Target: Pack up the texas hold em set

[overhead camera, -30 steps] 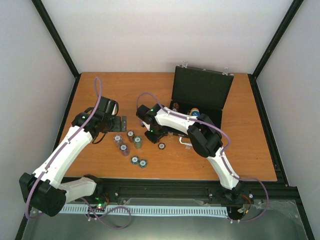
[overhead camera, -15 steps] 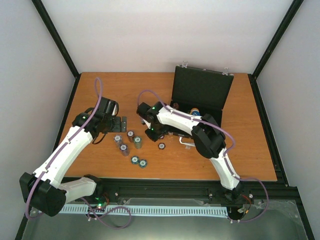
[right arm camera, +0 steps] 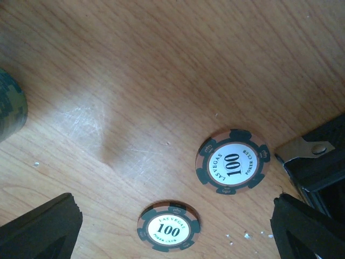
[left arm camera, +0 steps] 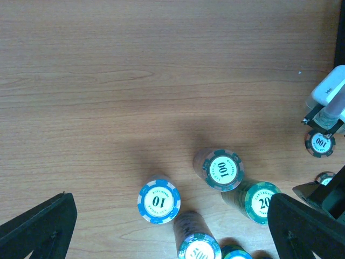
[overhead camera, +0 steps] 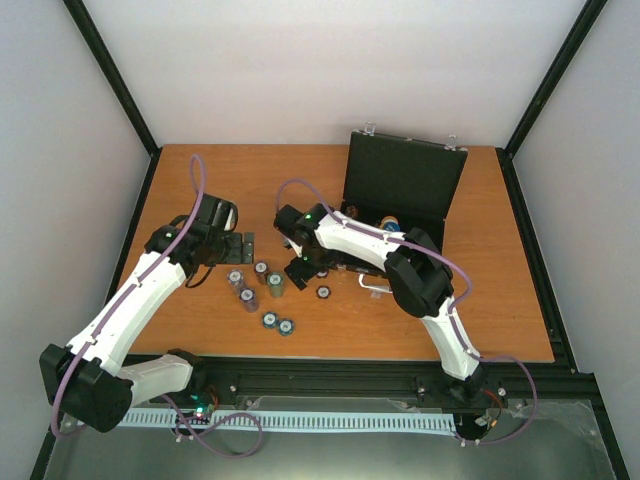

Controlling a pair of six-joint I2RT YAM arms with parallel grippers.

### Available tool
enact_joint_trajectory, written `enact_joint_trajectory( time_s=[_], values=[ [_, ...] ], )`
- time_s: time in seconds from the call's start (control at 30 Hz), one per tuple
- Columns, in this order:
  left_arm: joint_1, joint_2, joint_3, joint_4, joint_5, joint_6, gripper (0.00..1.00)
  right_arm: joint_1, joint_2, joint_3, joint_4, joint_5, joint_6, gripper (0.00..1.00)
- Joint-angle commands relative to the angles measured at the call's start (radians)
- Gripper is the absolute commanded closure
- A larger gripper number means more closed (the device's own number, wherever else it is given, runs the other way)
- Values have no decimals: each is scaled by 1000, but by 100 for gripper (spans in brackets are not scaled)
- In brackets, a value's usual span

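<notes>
The black case (overhead camera: pixel 400 195) stands open at the back right, lid up, with a blue disc (overhead camera: pixel 390 225) inside. Small stacks of poker chips (overhead camera: pixel 261 280) stand in front of it on the table. My right gripper (overhead camera: pixel 302 270) hovers open over two flat "100" chips (right arm camera: pixel 233 161) (right arm camera: pixel 168 226); neither touches its fingers (right arm camera: pixel 40 229). My left gripper (overhead camera: pixel 235 248) hangs open above the stacks marked 10 (left arm camera: pixel 159 200), 100 (left arm camera: pixel 222 169) and 20 (left arm camera: pixel 261 202), holding nothing.
The case's corner with a silver latch (right arm camera: pixel 304 147) lies just right of the right gripper (right arm camera: pixel 175 208). The silver handle (overhead camera: pixel 372 285) juts from the case's front. Two more chip stacks (overhead camera: pixel 278 323) sit nearer the arms' bases. White walls enclose the table (overhead camera: pixel 180 190).
The right gripper's jaws have spread from partly shut to wide open, and its wrist has stayed roughly in place. The left arm has not moved.
</notes>
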Motion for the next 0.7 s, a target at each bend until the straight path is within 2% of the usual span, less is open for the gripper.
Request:
enact_joint_trajectory(
  time_s=[0.0,0.1,0.23,0.33,0.67],
  values=[
    [-1,6,8,17,-2,19,0,4,-29,1,6,7,39,3],
    [-1,11,12,19,0,21,0,1,-14,24,-4,9,109,6],
    [-1,11,27,14,0,30,0,0,-24,17,-10,26,240,16],
    [-1,3,33,6,16,39,0,0,-32,0,-9,47,321,20],
    [-1,-77,18,-24,56,79,0,-5,-45,-22,89,95,615,28]
  ],
)
